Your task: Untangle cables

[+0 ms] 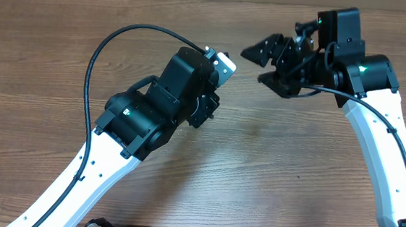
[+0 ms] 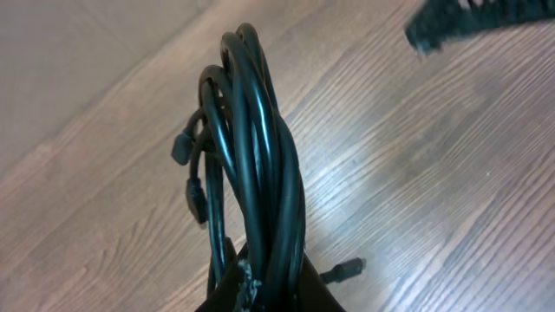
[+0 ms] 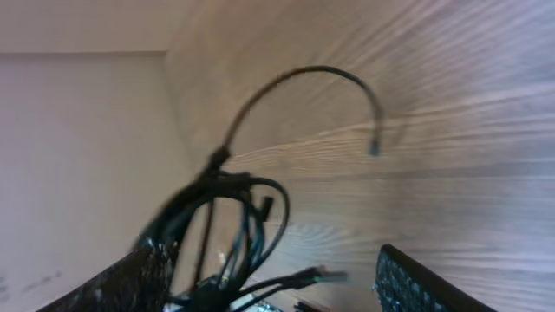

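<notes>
In the left wrist view a bundle of thin black cables (image 2: 256, 165) stands up out of my left gripper (image 2: 264, 293), which is shut on its lower end. Small plug ends (image 2: 180, 149) hang at its left, and another (image 2: 347, 270) sticks out at its lower right. In the right wrist view the cables (image 3: 238, 221) sit beyond my right gripper's open fingers (image 3: 269, 282). One strand arches up to a plug end (image 3: 375, 147). Overhead, the left gripper (image 1: 220, 65) is mostly hidden under its wrist. The open right gripper (image 1: 262, 66) faces it closely. The bundle is hidden there.
The wooden table (image 1: 271, 170) fills the view. A thick black arm cable (image 1: 94, 61) loops from the left arm. The right arm's white link (image 1: 380, 164) runs down the right side. A right finger tip (image 2: 468, 22) shows at the top right of the left wrist view.
</notes>
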Robot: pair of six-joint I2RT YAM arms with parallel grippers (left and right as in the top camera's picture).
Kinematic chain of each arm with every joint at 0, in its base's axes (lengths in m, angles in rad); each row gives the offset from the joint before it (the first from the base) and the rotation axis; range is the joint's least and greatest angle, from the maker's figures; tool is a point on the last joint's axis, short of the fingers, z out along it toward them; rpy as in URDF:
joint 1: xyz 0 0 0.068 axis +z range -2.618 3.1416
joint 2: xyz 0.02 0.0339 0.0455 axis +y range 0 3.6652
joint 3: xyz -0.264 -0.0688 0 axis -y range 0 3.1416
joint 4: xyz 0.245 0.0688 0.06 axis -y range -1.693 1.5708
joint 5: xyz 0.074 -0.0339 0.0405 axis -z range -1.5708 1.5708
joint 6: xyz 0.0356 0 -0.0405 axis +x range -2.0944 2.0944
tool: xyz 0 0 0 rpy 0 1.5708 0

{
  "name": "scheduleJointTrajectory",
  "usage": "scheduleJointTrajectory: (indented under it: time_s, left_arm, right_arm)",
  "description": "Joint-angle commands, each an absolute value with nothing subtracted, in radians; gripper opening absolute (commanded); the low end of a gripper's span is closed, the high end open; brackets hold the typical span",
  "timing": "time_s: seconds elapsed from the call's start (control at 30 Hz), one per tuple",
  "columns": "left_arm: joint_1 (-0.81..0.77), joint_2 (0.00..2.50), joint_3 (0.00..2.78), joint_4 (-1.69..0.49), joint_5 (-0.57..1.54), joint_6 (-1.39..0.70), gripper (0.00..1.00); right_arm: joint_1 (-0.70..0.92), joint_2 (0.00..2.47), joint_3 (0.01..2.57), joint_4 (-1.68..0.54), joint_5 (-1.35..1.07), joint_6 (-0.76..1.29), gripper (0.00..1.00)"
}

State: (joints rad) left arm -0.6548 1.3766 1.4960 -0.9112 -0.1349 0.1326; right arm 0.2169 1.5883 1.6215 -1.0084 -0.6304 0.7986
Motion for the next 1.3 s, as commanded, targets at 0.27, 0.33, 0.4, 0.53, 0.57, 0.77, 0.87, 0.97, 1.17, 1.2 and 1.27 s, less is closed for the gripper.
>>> scheduleJointTrajectory:
  time_s: [0.27,0.33,0.4,0.53,0.57,0.77,0.87,0.97,1.17,1.2,1.27]
  left_arm:
    - [-0.662,1.369,1.501,-0.894,0.049,0.165,0.12]
    - [-0.662,1.369,1.501,-0.893,0.049,0.165,0.11]
    - [-0.662,1.369,1.501,-0.892,0.049,0.165,0.12]
    - [-0.662,1.369,1.501,-0.891,0.038,0.168,0.12]
    - [-0.662,1.369,1.501,-0.893,0.035,0.175,0.12]
    - [-0.662,1.369,1.501,-0.905,-0.073,0.206,0.13]
    - [-0.662,1.369,1.501,-0.906,-0.159,0.206,0.13]
    - [-0.662,1.369,1.501,-0.888,-0.153,0.206,0.13]
    - [-0.662,1.369,1.501,-0.854,-0.142,0.206,0.13]
    - [-0.662,1.369,1.501,-0.851,-0.130,0.206,0.13]
    - [-0.662,1.369,1.501,-0.849,-0.093,0.206,0.14]
  right_arm:
    - [0.221,1.560,1.641,-0.928,-0.570,0.994,0.75]
    - [0.230,1.560,1.641,-0.929,-0.570,1.023,0.75]
    - [0.249,1.560,1.641,-0.927,-0.582,1.026,0.75]
    - [0.297,1.560,1.641,-0.928,-0.590,1.036,0.75]
    - [0.307,1.560,1.641,-0.929,-0.590,1.050,0.75]
    - [0.341,1.560,1.641,-0.897,-0.626,1.082,0.75]
    - [0.341,1.560,1.641,-0.899,-0.626,1.081,0.75]
    - [0.342,1.560,1.641,-0.899,-0.628,1.082,0.75]
    - [0.360,1.560,1.641,-0.928,-0.623,1.082,0.75]
    - [0.362,1.562,1.641,-0.936,-0.620,1.088,0.75]
    - [0.365,1.562,1.639,-0.945,-0.617,1.118,0.75]
